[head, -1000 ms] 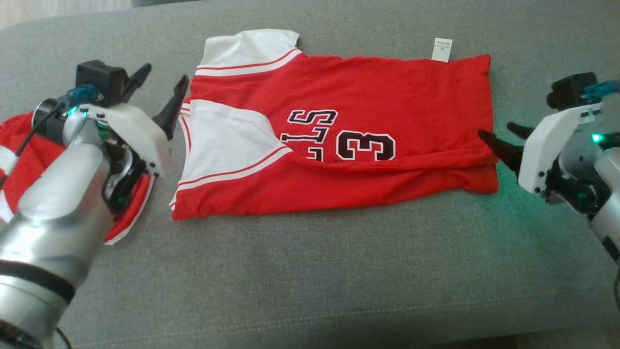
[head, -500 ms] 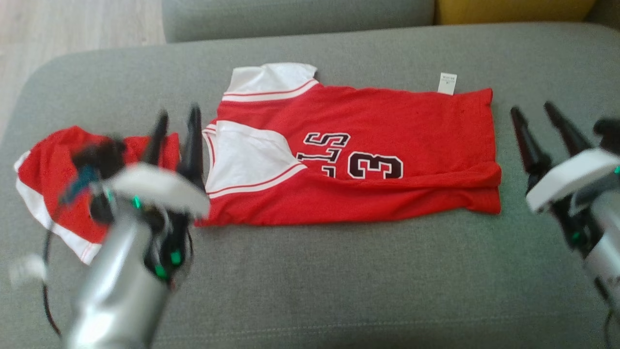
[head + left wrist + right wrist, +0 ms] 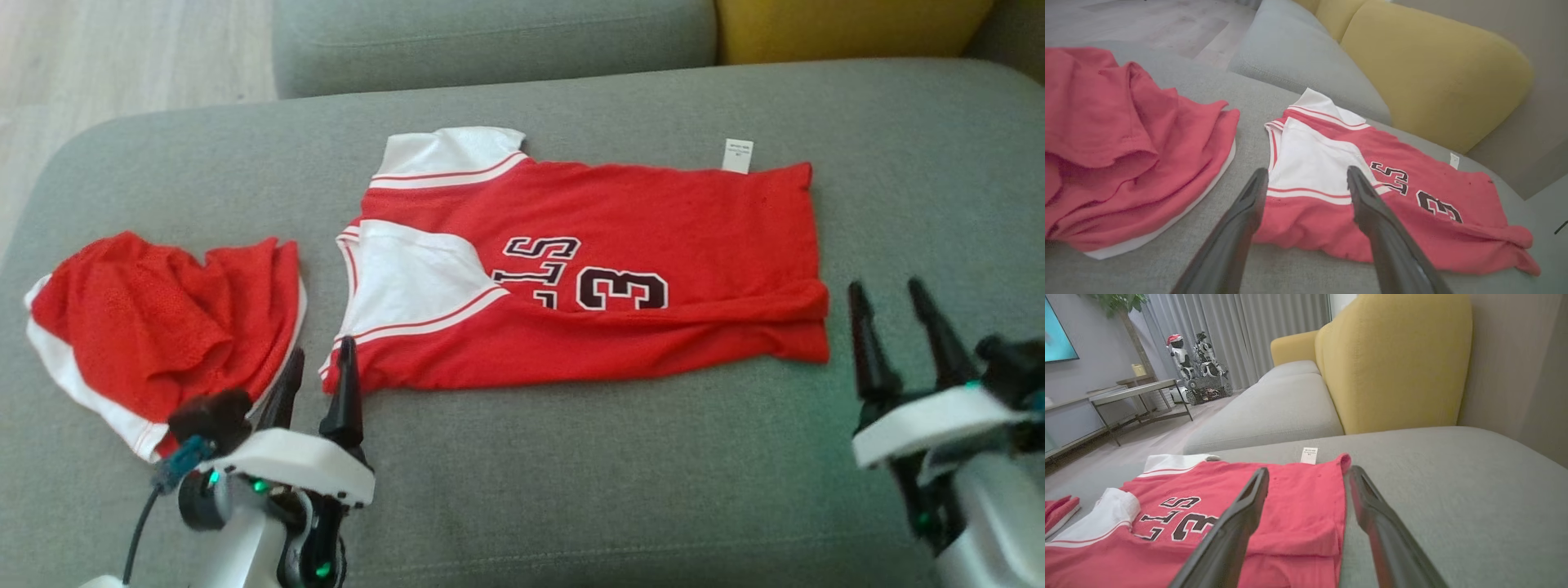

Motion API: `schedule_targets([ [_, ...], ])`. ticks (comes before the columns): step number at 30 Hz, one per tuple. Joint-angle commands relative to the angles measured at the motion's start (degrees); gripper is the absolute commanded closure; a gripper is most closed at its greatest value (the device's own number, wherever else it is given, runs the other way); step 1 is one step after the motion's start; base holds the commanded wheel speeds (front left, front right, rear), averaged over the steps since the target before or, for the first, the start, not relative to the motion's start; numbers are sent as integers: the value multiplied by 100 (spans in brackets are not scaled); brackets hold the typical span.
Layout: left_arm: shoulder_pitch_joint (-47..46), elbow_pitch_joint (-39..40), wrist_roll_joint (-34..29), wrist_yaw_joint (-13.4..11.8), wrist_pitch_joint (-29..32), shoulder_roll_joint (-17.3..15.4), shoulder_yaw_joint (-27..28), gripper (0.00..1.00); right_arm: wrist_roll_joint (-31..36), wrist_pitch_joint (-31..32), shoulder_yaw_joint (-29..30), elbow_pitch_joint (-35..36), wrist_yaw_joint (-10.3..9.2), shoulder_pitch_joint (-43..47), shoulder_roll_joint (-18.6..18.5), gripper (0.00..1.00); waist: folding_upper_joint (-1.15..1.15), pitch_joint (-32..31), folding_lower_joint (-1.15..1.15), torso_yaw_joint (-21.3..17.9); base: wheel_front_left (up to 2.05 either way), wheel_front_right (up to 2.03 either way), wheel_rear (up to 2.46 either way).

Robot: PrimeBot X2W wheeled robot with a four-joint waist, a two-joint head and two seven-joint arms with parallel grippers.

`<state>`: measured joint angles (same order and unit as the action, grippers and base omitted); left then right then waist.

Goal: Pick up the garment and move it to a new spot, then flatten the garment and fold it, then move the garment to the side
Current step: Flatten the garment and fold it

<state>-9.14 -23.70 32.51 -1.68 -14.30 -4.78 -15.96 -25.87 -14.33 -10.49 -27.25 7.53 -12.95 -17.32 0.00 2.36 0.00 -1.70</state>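
One jersey [image 3: 588, 269] lies folded on the sofa [image 3: 571, 474], long axis left to right. The left gripper [image 3: 323, 349] sits at its near-left corner and the right gripper [image 3: 885, 286] just off its near-right corner, both spread wide, holding nothing.

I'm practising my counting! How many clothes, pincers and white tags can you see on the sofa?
Clothes: 2, the jersey and the crumpled red piece
Pincers: 2, the left pincer and the right pincer
White tags: 1, the tag
Total: 5
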Motion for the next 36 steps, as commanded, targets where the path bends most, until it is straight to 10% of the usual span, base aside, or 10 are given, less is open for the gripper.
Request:
schedule_targets([
  [1,-224,129,-62,-2,-69,-31,230,0,80,-65,-41,226,-4,-90,-8,0,0,25,0,-35,0,0,0],
  [29,-1491,-3118,-588,-267,122,-116,277,0,1097,370,531,1258,-4,421,802,0,0,314,0,-664,0,0,0],
  [31,-1563,-3221,-580,-150,145,-86,217,100,1121,477,605,1197,-4,435,831,0,0,330,0,-645,0,0,0],
  [36,-1762,-3060,-588,29,-17,-28,188,100,1013,851,897,912,-4,333,1033,0,0,415,0,-450,0,0,0],
])
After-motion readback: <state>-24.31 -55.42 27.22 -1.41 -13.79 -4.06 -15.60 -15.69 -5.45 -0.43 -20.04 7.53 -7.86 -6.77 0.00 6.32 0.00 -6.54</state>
